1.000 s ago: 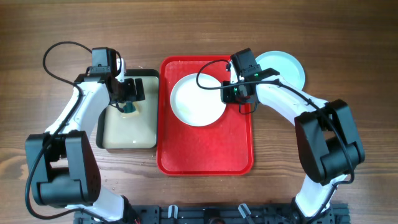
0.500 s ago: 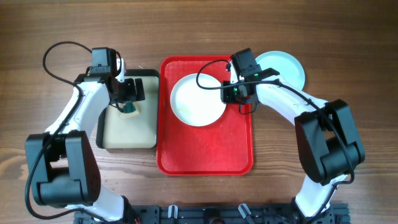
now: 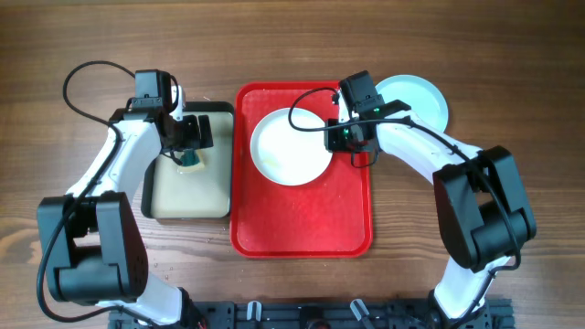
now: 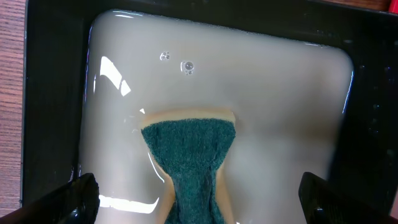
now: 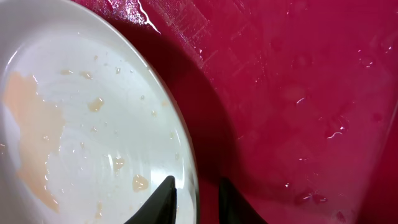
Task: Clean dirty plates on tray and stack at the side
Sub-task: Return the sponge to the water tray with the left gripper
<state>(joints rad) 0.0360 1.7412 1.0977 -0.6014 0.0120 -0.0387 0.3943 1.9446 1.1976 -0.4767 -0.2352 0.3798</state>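
left jaws wide | right jaws narrow astride rim of smeared white round plate [image 5: 81,112], grip we cannot tell | risk: wet rim slips, plate drops on red plastic tray [image 5: 298,93]

No text, label, brand, number or sign is legible in any view; every visible surface appears plain and unmarked.

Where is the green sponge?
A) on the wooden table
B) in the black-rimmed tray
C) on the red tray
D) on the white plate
B: the sponge lies in the pale liquid inside the black-rimmed tray.
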